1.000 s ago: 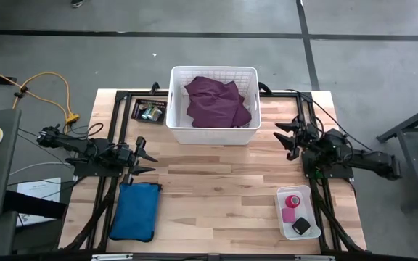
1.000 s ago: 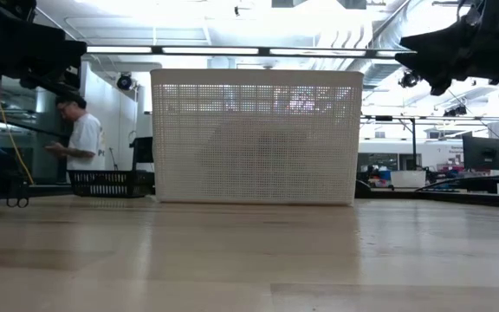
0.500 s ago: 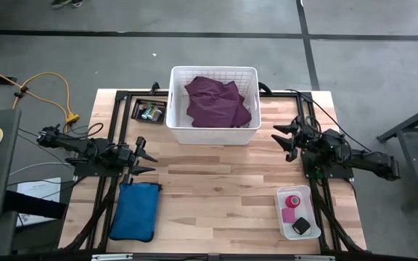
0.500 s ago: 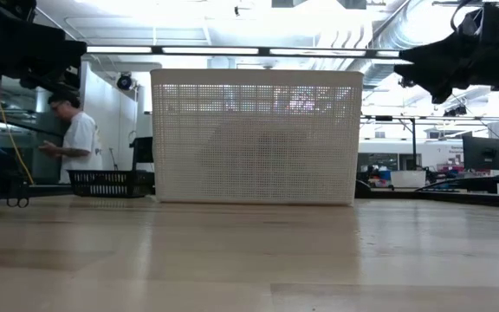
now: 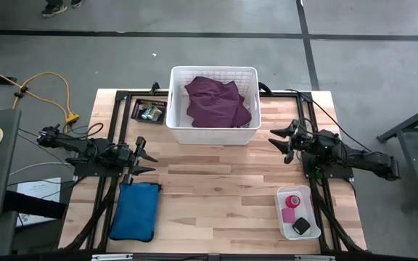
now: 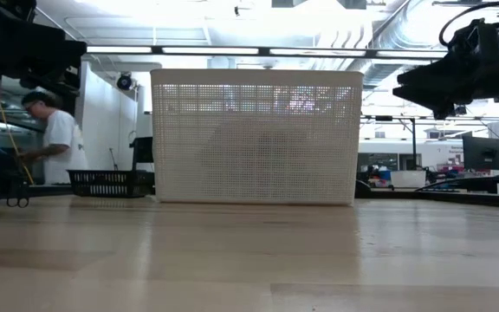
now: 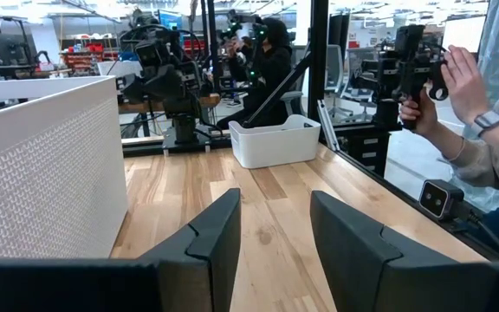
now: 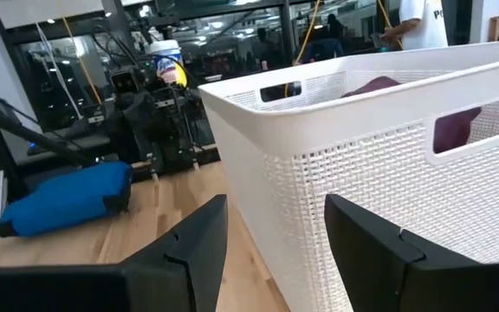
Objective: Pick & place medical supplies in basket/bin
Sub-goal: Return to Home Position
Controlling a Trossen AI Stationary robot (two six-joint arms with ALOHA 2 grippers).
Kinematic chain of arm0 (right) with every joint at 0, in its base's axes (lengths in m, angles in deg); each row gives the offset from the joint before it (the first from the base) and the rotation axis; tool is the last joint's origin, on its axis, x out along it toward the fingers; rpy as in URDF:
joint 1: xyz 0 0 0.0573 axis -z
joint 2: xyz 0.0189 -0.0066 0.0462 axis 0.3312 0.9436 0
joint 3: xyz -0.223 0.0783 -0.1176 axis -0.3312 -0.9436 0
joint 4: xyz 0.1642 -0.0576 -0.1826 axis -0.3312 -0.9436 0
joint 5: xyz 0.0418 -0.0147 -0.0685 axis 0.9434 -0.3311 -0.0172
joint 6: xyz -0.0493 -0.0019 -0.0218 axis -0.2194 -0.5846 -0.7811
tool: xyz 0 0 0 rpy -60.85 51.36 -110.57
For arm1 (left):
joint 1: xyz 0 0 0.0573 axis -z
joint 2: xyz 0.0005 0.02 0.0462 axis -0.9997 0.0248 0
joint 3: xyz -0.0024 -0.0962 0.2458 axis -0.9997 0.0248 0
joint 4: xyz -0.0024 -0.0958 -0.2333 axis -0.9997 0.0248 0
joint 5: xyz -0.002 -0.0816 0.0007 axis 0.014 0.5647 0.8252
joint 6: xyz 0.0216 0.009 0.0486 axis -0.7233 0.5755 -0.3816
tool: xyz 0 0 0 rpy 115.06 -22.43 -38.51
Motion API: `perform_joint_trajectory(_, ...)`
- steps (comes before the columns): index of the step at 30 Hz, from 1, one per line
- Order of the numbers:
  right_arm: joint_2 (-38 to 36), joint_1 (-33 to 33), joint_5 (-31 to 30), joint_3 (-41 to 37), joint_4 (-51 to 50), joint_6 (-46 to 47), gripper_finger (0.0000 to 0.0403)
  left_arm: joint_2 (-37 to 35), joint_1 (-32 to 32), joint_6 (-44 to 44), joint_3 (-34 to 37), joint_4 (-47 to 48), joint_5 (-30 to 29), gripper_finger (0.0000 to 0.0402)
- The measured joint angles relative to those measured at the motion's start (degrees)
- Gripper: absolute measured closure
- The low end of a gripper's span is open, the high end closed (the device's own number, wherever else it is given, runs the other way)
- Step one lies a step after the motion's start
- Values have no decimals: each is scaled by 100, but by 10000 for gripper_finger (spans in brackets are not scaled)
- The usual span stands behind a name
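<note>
- The left arm (image 5: 93, 151) hangs over its own edge of the surface (image 5: 216, 196), jaws released and gripping nothing. A blue pouch (image 5: 136, 210) lies just beside them.
- The right arm (image 5: 339, 156) faces it from the opposite edge, jaws likewise released.
- The purple cloth (image 5: 216, 101) lies in the white basket (image 5: 212, 135), which stands ahead of both sets of jaws and nearer the right ones.
- The pink tape roll (image 5: 292, 200) and the small black block (image 5: 302, 225) sit in a white tray (image 5: 281, 210), on the near side of the right jaws and beside that arm.
</note>
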Motion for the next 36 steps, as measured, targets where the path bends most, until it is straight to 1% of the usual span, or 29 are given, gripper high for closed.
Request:
perform_joint_trajectory(5,0,1,153,14,-109,-5,221,0,-1,0,0,0,-1,267)
perform_joint_trajectory(36,11,1,141,21,-155,-21,221,0,-1,0,0,0,-1,267)
